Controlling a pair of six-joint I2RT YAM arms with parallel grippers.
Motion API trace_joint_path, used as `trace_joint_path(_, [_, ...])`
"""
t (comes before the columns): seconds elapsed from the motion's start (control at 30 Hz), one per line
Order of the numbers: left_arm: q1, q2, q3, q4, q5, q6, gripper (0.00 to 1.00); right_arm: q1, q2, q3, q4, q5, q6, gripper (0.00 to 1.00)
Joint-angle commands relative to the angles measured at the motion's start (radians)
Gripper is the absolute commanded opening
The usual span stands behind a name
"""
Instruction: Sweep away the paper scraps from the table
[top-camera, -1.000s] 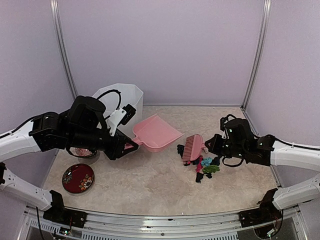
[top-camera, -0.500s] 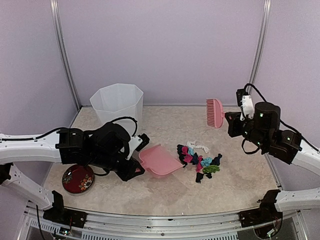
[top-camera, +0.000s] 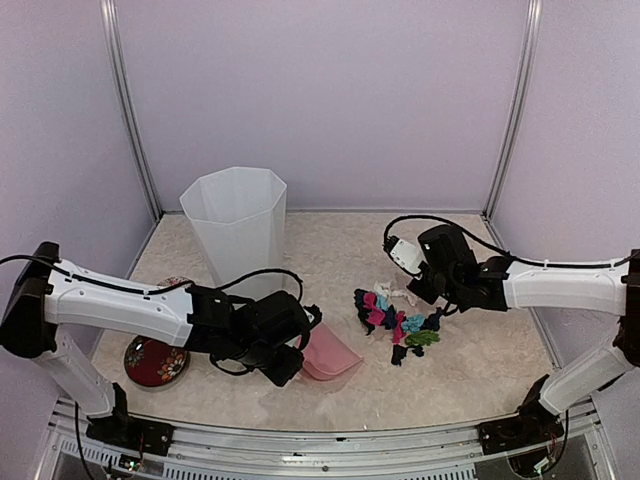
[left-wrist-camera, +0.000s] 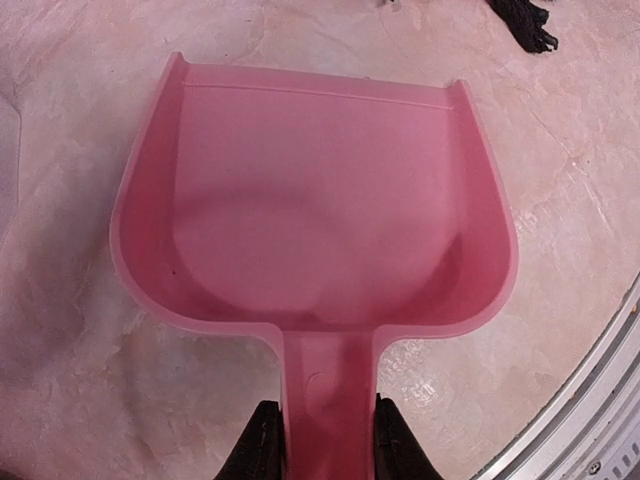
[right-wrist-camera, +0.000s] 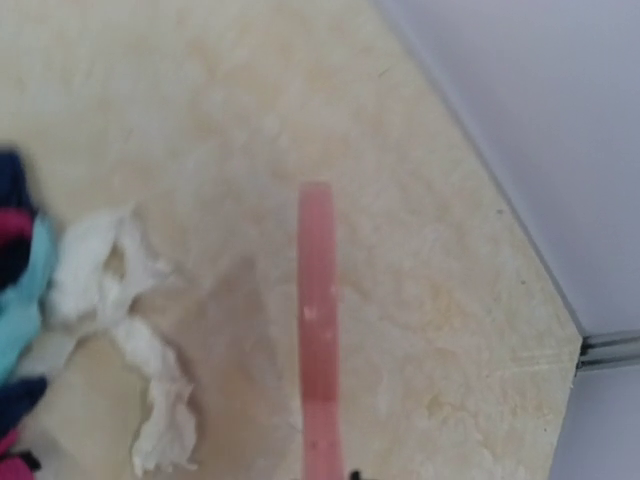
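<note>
The paper scraps (top-camera: 397, 322) lie in a loose pile of black, magenta, teal, green and white on the table (top-camera: 470, 372), right of centre. Low at the front of the table, my left gripper (left-wrist-camera: 322, 442) is shut on the handle of the pink dustpan (left-wrist-camera: 310, 210). The pan (top-camera: 330, 353) is held tilted and holds nothing, its mouth toward the pile. My right gripper (top-camera: 426, 288) hovers at the pile's far right edge. It is shut on the pink brush (right-wrist-camera: 317, 330), seen edge-on beside a white scrap (right-wrist-camera: 110, 290).
A tall white bin (top-camera: 236, 226) stands at the back left. A red patterned dish (top-camera: 155, 360) sits front left, and another peeks out behind the left arm. The table's metal front rail (left-wrist-camera: 600, 420) runs close by the dustpan. Lilac walls enclose the table.
My left arm has drawn the dustpan down and toward the front edge. My right arm has swung the brush from high at the back right down to the pile.
</note>
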Motion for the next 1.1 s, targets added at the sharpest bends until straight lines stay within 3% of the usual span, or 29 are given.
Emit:
trace_joint_path(0.0, [-0.003,0.056,0.048,0.073,-0.035,0.017,0.0,-0.008,0.07,0.067,-0.039,-0.021,-0.083,0.0])
trace_joint_path(0.2, [0.022,0.152,0.105,0.126,0.0,0.042,0.0,0.01,0.118,0.106,-0.124,-0.182,-0.03,0.0])
trace_joint_path(0.43, [0.061,0.241,0.171,0.143,0.0,0.08,0.0,0.096,0.142,0.109,-0.192,-0.222,0.094,0.0])
trace_joint_path(0.8, [0.105,0.287,0.145,0.239,0.072,0.086,0.0,0.235,0.042,0.149,-0.296,-0.411,0.235,0.0])
trace_joint_path(0.93, [0.103,0.277,0.098,0.283,0.082,0.081,0.0,0.25,-0.026,0.167,-0.354,-0.39,0.269,0.0])
trace_joint_path(1.07, [0.089,0.261,0.054,0.318,0.08,0.082,0.0,0.25,-0.11,0.181,-0.402,-0.216,0.311,0.0])
